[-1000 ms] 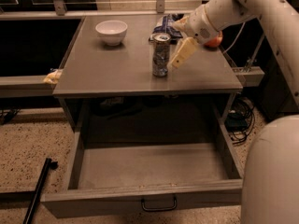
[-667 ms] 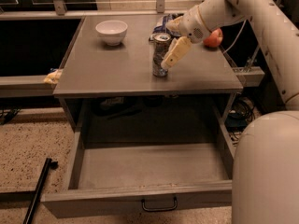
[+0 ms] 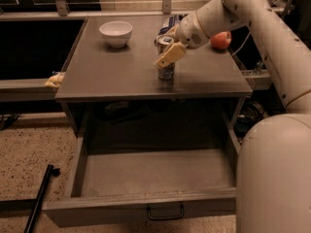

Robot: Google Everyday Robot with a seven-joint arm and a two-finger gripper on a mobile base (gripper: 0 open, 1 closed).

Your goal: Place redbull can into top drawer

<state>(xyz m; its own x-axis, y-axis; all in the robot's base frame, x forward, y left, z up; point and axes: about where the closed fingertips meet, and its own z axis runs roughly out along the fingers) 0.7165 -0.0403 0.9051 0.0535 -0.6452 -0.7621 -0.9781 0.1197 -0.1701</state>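
Observation:
The redbull can (image 3: pixel 166 73) stands upright on the grey table top (image 3: pixel 112 72), right of its middle. My gripper (image 3: pixel 164 50) reaches in from the right and is open, level with the can's upper half. One cream finger (image 3: pixel 170 56) crosses in front of the can and the other sits behind it. The can still rests on the table. The top drawer (image 3: pixel 141 210) is pulled fully out below the table, its floor bare, with its dark loop handle (image 3: pixel 165 212) at the front centre.
A white bowl (image 3: pixel 115 33) sits at the table's back left. A red-orange fruit (image 3: pixel 220 40) and a blue snack bag (image 3: pixel 170 22) lie behind my arm. My body (image 3: pixel 277 178) fills the lower right. A black rod (image 3: pixel 39 200) lies on the floor at left.
My gripper has moved left from beside the can, so that its near finger now crosses in front of the can. The can and the drawer have not moved.

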